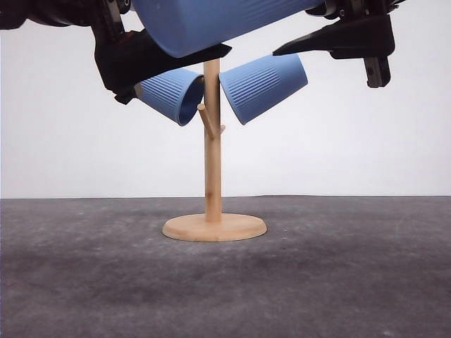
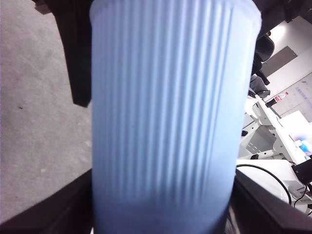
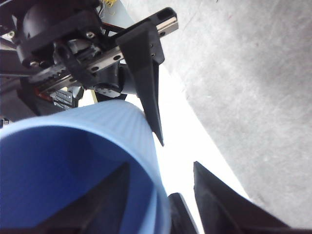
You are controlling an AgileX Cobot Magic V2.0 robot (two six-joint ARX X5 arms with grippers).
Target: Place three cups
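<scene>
Pinching the third cup (image 1: pixel 211 21), the left hand (image 1: pixel 151 60) risks knocking hung cups (image 1: pixel 264 84) off the rack (image 1: pixel 212 141); right hand (image 1: pixel 331 39) spread.

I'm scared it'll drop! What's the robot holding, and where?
The left claw grips a blue cup by its ribbed sides; the right claw straddles its rim, unclamped.

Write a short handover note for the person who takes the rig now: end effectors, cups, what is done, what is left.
Left end effector: shut on the third cup, held high near the top of the wooden stand.
Right end effector: open, fingers astride that cup's rim.
Done: left-hand cup and right-hand cup hang on the stand's pegs.
Left: hang the third cup.
</scene>
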